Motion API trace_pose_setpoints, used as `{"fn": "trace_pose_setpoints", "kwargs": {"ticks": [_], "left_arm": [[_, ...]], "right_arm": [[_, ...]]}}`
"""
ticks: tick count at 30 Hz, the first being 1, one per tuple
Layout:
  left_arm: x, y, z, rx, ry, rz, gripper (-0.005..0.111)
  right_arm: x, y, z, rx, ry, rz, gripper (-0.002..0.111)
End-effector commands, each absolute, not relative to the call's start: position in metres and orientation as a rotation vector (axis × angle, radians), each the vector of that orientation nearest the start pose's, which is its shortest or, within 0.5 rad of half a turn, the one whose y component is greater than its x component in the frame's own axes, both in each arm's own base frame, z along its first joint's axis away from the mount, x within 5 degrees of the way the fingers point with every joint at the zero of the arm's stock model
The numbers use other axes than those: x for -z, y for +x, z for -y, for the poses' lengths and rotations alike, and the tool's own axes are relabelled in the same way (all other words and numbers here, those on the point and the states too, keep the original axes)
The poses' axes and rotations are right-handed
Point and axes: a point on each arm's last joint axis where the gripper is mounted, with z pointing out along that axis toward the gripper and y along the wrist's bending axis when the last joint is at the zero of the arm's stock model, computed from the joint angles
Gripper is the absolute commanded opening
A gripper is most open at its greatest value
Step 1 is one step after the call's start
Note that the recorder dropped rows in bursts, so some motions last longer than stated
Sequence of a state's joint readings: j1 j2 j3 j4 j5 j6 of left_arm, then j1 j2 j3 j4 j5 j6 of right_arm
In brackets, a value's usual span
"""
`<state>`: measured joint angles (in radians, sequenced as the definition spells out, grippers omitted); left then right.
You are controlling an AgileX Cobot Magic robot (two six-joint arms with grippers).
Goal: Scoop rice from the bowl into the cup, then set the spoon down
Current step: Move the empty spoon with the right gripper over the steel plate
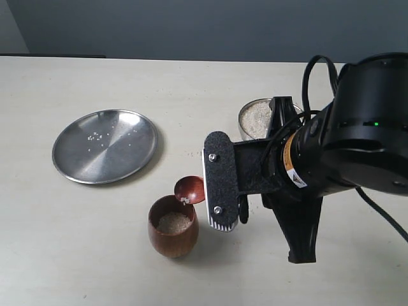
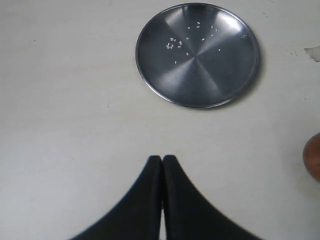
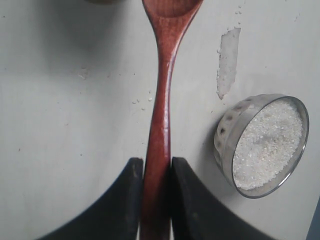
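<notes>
My right gripper (image 1: 217,191) is shut on the handle of the reddish-brown wooden spoon (image 3: 161,115), with the handle squeezed between its two fingers (image 3: 156,162). The spoon's small oval bowl (image 1: 190,189) hangs tilted just over the rim of the wooden cup (image 1: 172,239), a few grains clinging to it. Rice (image 1: 174,222) lies in the cup. Behind the gripper stands the faceted metal bowl (image 1: 245,127), holding a heap of rice (image 3: 267,145). My left gripper (image 2: 162,159) is shut on nothing, above bare table, and does not show in the exterior view.
A flat steel plate (image 1: 121,159) with a few loose grains lies to the left of the cup, also seen as the plate (image 2: 200,75) in the left wrist view. Stray grains (image 3: 142,100) and a peeled patch (image 3: 227,62) mark the tabletop beside the spoon.
</notes>
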<state>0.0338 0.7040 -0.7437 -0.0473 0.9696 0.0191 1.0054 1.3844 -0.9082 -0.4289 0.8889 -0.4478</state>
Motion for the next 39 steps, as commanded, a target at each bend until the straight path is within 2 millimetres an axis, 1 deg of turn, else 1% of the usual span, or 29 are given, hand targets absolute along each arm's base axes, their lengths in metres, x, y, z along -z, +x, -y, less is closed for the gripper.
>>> {"fn": "trace_pose_setpoints", "kwargs": {"ticks": [1, 10, 15, 21, 23, 28, 29, 30, 31, 32, 37, 38, 39], "left_arm": [[-0.323, 0.117, -0.001, 0.032, -0.036, -2.402, 0.0], [-0.323, 0.117, -0.001, 0.032, -0.036, -2.402, 0.0], [-0.323, 0.117, -0.001, 0.034, -0.037, -2.402, 0.0], [-0.323, 0.117, -0.001, 0.032, -0.036, -2.402, 0.0], [-0.323, 0.117, -0.001, 0.032, -0.036, -2.402, 0.0], [-0.323, 0.117, -0.001, 0.032, -0.036, -2.402, 0.0], [-0.323, 0.117, -0.001, 0.032, -0.036, -2.402, 0.0], [-0.323, 0.117, -0.001, 0.032, -0.036, -2.402, 0.0], [-0.323, 0.117, -0.001, 0.032, -0.036, -2.402, 0.0], [-0.323, 0.117, -0.001, 0.032, -0.036, -2.402, 0.0], [-0.323, 0.117, -0.001, 0.032, -0.036, -2.402, 0.0], [-0.323, 0.117, -0.001, 0.032, -0.036, -2.402, 0.0], [-0.323, 0.117, -0.001, 0.032, -0.036, -2.402, 0.0]], "right_arm": [[-0.252, 0.161, -0.201, 0.38, -2.04, -1.823, -0.001], [-0.254, 0.154, -0.208, 0.464, -2.114, -1.694, -0.001], [-0.255, 0.155, -0.204, 0.519, -2.127, -1.7, -0.001], [-0.255, 0.155, -0.205, 0.513, -2.12, -1.699, -0.001], [-0.255, 0.155, -0.206, 0.499, -2.092, -1.718, -0.001], [-0.263, 0.165, -0.215, 0.379, -1.595, -1.906, -0.001], [-0.265, 0.167, -0.215, 0.365, -1.521, -1.932, -0.001], [-0.266, 0.172, -0.214, 0.325, -1.404, -1.979, -0.001], [-0.267, 0.174, -0.214, 0.295, -1.345, -1.997, -0.001], [-0.268, 0.178, -0.214, 0.232, -1.246, -2.028, -0.001], [-0.275, 0.192, -0.22, -0.008, -1.086, -1.993, -0.001], [-0.276, 0.196, -0.221, -0.071, -1.04, -1.988, -0.001], [-0.278, 0.207, -0.221, -0.175, -0.929, -2.001, -0.001]]}}
